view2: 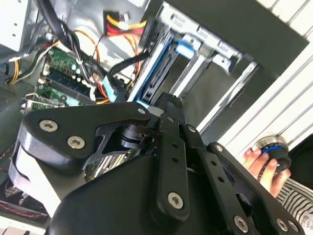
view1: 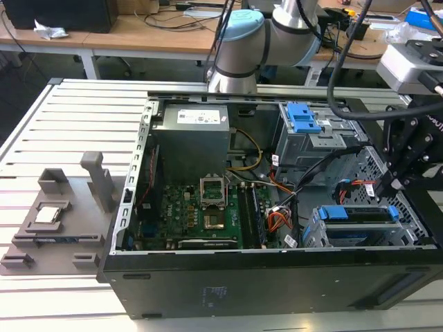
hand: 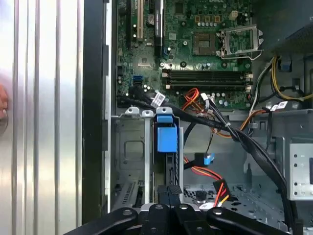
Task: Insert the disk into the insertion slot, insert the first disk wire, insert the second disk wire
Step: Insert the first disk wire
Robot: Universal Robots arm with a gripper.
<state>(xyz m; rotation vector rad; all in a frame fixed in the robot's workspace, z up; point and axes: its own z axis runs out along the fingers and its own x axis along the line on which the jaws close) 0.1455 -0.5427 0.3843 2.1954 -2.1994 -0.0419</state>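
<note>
Finding the disk (view1: 360, 214) seated on edge in the insertion slot (view1: 313, 235), at the computer case's (view1: 242, 283) near corner on the exterior view's right. Judging insertion done, counting both disk wires (hand: 208, 159) as unplugged. Reading its long axis along the near wall, blue handle (hand: 166, 137) facing the motherboard (hand: 205, 49). Holding the gripper (hand: 168, 193) just above, fingers pressed together on nothing.

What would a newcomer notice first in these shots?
The bright blue carrier of the disk stands out first, sitting in the silver insertion slot at the exterior view's lower right of the open computer case. In the first wrist view the black pincer hangs close at the disk's edge. The green motherboard lies in the case's middle, with orange wires beside it.
</note>
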